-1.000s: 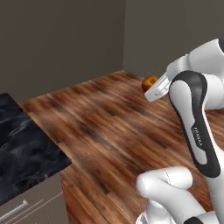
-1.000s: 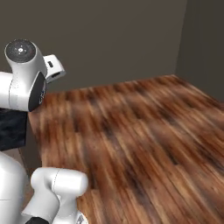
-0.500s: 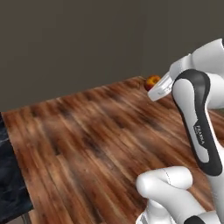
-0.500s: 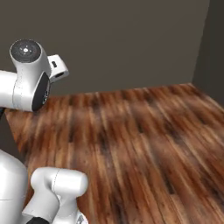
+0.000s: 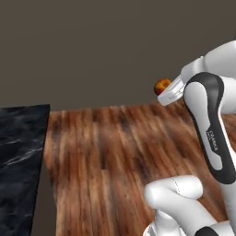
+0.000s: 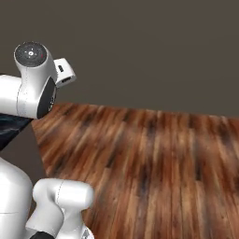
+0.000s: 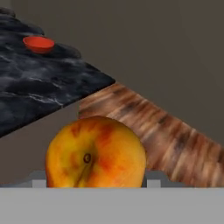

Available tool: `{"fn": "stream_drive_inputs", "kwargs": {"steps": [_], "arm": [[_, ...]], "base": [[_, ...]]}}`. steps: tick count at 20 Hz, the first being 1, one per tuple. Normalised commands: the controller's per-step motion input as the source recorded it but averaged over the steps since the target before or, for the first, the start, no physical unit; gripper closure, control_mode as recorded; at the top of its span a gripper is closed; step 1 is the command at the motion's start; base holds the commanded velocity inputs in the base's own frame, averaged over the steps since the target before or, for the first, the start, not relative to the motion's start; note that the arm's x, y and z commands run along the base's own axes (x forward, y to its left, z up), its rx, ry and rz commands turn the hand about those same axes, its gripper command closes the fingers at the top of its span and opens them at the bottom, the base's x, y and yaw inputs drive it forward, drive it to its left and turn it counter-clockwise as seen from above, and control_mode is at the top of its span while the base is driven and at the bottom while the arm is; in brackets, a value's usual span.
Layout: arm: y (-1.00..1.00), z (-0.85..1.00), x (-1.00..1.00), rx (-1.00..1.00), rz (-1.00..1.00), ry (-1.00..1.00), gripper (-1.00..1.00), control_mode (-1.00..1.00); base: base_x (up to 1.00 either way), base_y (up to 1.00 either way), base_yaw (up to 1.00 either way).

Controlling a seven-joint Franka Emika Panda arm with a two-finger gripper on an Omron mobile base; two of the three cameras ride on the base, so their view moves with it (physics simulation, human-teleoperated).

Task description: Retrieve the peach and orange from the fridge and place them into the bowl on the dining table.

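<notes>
— Low in the middle of the hand view sits the peach (image 7: 96,153), mottled red over yellow. Is it held?

— I judge so: the gripper (image 7: 96,181) has its jaws part-closed on either side of the fruit, clamped on it. At upper right of the left base view the peach (image 5: 162,85) shows just past the white hand, well above the wooden floor (image 5: 120,152).

— Which step is this, then?

— Carrying the first fruit over, I would say. The dining table (image 7: 39,92) fills the upper left of the hand view, and the bowl (image 7: 39,43) stands on it well apart from the gripper.

— And next?

— The base must close on the dining table, then the arm must bring the peach over the bowl before the jaws let go.
</notes>
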Motion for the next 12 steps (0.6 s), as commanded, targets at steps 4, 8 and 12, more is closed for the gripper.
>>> {"fn": "stream_drive_inputs", "kwargs": {"steps": [4, 8, 12], "arm": [[0.0, 0.0, 0.0, 0.0, 0.0, 0.0, 1.0, 1.0], [0.0, 0.0, 0.0, 0.0, 0.0, 0.0, 1.0, 1.0], [0.0, 0.0, 0.0, 0.0, 0.0, 0.0, 1.0, 1.0]], "base": [[1.0, -0.55, 0.61], [1.0, -0.69, 0.57], [1.0, -0.91, 0.53]]}}
